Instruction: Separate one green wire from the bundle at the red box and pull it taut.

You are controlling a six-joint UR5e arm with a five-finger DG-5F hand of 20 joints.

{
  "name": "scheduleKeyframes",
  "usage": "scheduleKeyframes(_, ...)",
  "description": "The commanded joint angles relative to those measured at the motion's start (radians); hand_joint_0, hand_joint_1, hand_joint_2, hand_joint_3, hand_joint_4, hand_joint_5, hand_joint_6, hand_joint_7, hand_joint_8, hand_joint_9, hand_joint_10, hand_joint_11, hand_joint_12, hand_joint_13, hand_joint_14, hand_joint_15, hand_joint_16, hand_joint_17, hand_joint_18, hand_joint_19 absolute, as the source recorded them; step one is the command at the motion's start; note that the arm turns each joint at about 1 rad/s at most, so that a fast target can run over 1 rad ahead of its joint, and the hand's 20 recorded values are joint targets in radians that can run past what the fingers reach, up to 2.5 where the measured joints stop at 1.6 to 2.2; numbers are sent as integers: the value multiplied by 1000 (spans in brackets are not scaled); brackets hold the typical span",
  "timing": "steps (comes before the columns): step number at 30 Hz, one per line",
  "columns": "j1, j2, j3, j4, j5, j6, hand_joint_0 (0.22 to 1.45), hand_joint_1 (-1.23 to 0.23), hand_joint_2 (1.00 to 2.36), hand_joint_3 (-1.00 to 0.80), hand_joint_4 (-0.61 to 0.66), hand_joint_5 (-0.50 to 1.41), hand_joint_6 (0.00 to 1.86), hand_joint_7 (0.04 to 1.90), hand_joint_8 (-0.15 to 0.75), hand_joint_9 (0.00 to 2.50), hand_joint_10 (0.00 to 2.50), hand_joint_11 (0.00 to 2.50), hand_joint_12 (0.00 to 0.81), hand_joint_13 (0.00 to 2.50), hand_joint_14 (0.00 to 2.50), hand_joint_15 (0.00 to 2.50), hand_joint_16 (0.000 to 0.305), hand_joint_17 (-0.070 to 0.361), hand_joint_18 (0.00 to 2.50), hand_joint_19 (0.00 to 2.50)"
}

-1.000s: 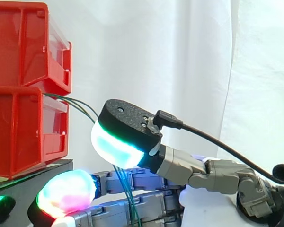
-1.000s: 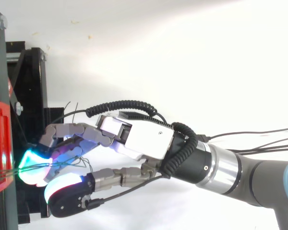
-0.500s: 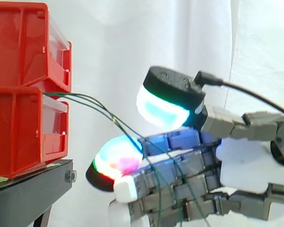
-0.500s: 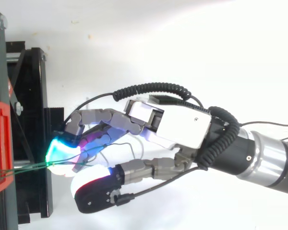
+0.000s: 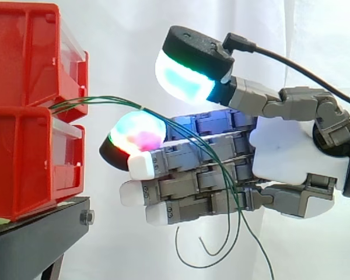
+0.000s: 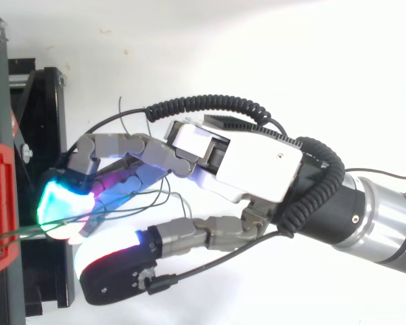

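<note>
Green wires [image 5: 114,99] across the hand [image 5: 280,153]

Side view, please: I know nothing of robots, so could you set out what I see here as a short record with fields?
Wires: thin green wires come out between the stacked red plastic bins and drape over the fingers; their ends hang loose below
Hand: robot hand with glowing pads, fingers bent, thumb held clear above the wires
Wire tension: slack, curved
Support: black stand under the bins
Backdrop: white curtain
</note>
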State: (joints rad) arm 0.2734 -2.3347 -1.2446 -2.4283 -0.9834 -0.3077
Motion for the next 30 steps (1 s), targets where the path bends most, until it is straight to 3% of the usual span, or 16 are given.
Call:
scheduleKeyframes(1,0,0,1,2,11,-7,622,-619,1016,-343,205,-63,501,1391,334,909,13,339,391,812,12,323,53,120,668,312)
scheduleKeyframes(4,0,0,1,0,11,-5,621,-625,1019,-302,204,-79,567,1398,334,917,13,357,397,816,12,325,54,120,678,317)
scheduleKeyframes(7,0,0,1,2,11,-7,614,-634,1022,-247,173,-107,661,1315,339,913,17,414,401,817,12,341,54,122,690,323)
scheduleKeyframes(11,0,0,1,-3,11,-7,611,-705,1026,-162,224,-168,830,1141,346,894,17,499,414,816,13,360,56,126,712,341)
scheduleKeyframes(15,0,0,1,-5,11,-5,612,-711,1027,-141,227,-173,847,1136,348,887,17,508,418,809,13,364,57,127,713,350)
scheduleKeyframes(17,-2,0,1,-5,9,-5,599,-707,1022,-236,245,-174,865,1087,350,896,20,529,419,812,13,370,57,128,720,358)
scheduleKeyframes(20,-3,0,2,-5,6,-5,585,-519,1018,-299,230,-159,852,1123,356,970,18,520,426,850,13,381,59,133,762,377)
scheduleKeyframes(23,-8,0,14,-8,5,-1,587,-478,1022,-220,211,-154,848,1137,356,977,18,520,425,853,13,386,59,133,766,380)
scheduleKeyframes(30,-10,0,20,-9,5,-2,585,-630,1020,-22,251,-163,871,1127,383,971,20,556,460,878,12,383,66,150,831,364)
